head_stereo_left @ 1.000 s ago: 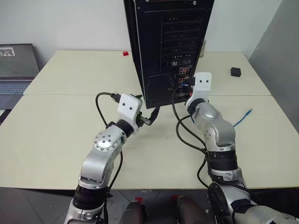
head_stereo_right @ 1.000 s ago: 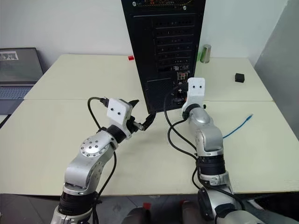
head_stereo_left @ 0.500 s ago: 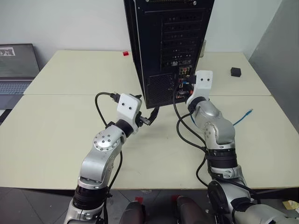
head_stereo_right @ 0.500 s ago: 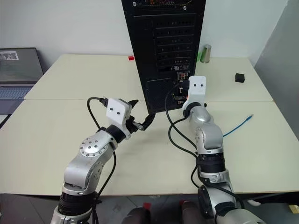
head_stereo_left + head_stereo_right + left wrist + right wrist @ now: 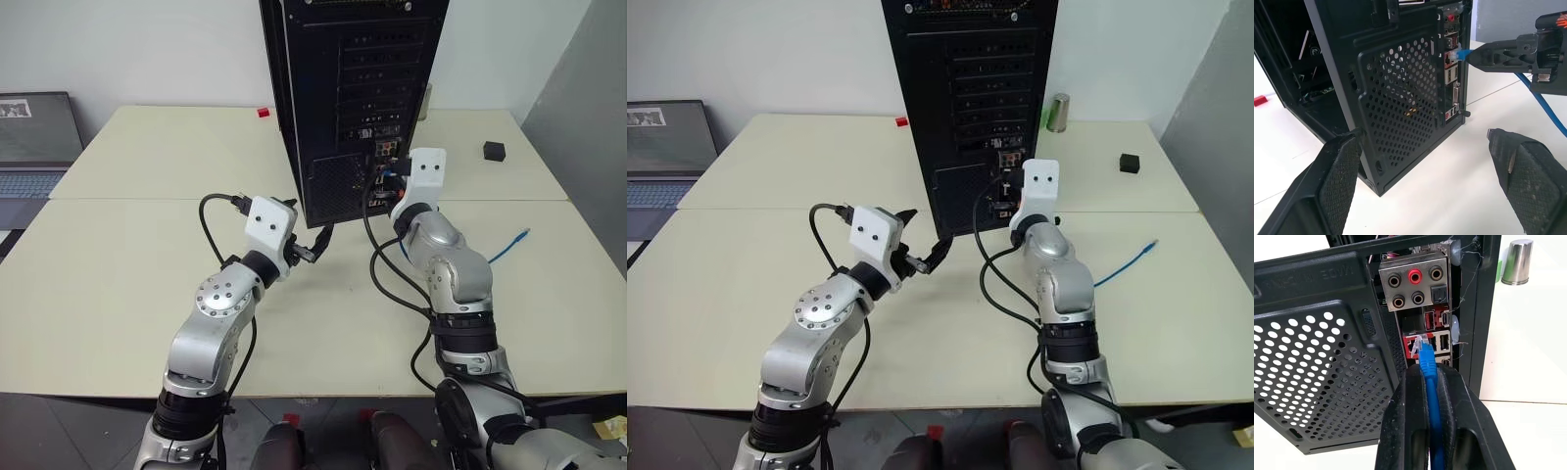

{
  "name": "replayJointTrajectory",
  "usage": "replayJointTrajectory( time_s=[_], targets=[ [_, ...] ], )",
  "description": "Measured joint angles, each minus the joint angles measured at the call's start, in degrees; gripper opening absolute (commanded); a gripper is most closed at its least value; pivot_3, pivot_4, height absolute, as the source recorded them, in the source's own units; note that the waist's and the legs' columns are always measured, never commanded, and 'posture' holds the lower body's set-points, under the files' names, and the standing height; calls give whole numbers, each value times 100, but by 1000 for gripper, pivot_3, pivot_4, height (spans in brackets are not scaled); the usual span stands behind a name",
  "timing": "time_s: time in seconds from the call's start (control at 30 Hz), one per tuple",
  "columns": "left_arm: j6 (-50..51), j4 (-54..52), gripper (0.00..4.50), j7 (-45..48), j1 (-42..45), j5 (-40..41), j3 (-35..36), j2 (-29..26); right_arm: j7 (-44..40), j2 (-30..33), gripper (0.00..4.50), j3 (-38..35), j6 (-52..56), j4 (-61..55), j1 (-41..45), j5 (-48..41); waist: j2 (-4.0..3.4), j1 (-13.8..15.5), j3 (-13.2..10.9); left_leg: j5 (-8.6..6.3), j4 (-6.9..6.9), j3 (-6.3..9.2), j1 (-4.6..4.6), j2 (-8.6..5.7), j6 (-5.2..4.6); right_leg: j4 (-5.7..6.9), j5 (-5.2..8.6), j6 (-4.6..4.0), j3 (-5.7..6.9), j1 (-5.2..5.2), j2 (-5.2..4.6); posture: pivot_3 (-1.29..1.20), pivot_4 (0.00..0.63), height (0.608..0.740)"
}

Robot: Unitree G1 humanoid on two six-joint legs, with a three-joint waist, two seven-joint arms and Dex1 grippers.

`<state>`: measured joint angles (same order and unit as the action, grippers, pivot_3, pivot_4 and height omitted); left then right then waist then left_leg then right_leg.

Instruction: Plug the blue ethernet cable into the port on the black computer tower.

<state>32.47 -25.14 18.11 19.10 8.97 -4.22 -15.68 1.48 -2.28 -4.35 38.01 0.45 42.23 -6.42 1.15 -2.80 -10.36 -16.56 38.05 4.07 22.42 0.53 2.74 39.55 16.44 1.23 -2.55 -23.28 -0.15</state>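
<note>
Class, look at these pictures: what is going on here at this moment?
A two-armed robot is plugging a blue ethernet cable into the back of a black computer tower. Its right gripper is shut on the cable just behind the plug, and holds the plug's tip at the port on the rear connector panel; whether it is seated cannot be told. The left gripper hangs open beside the tower's lower rear corner, holding nothing.

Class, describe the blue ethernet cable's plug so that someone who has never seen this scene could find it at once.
Start at the black computer tower standing on the table. At the connector panel low on its rear, the right gripper pinches the blue ethernet cable. Its clear-tipped plug is the only blue thing there.
</note>
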Motion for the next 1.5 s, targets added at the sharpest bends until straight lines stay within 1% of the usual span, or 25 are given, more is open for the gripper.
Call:
replayJointTrajectory(
  time_s=[0.83, 1.5],
  targets=[
    [-2, 0, 4235, 2, -4, -8, 0, -46, -23, 22, 0, 90, -100, 124, -21, 14, 0, 1, 0, 0, 1, 0, 0, 0, 0, 1, 0, 0, 0, 0, 0, 0, 150, 740],
    [-11, 0, 4235, 0, -5, -11, 0, -60, 115, -68, 0, -117, -199, 212, -20, -154, 0, 2, 0, 2, 3, 0, -1, -1, -1, 7, 0, 0, 0, 0, 0, 0, 150, 740]
  ],
)
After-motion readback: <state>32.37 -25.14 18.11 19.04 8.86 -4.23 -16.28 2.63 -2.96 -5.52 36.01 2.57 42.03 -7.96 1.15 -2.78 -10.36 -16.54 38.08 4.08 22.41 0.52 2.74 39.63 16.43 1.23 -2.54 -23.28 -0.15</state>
